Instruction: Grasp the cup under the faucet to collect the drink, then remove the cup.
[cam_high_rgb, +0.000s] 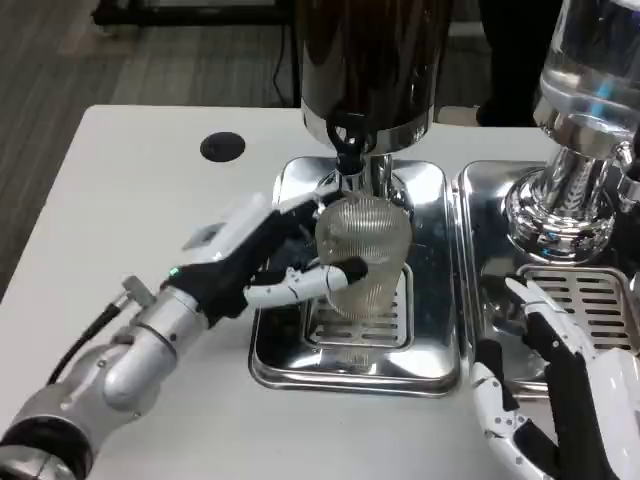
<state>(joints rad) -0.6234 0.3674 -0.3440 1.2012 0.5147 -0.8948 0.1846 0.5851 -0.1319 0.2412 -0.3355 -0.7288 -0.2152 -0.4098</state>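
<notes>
- Under the black tap of the dark drink dispenser stood a clear ribbed cup, upright on the slotted grille of a shiny metal drip tray.
- From the picture's left, the left hand reached across to the cup, its white and black fingers open round the near side of the cup and another finger showing at the far side, but it did not yet hold the cup.
- Its silver forearm lay slanted over the white table, with a black cable running along it.
- At the lower right, the right hand rested apart from the cup, its fingers spread and holding nothing, over the near edge of a second metal tray.
- That second tray carried its own slotted grille and stood just beside the first tray, their edges nearly touching.
- Above it rose a chrome pedestal bearing a clear dispenser tank.
- Farther back on the table, left of the dark dispenser, a round black cap sat flush in the tabletop.
- Whether any drink was in the cup could not be told.
</notes>
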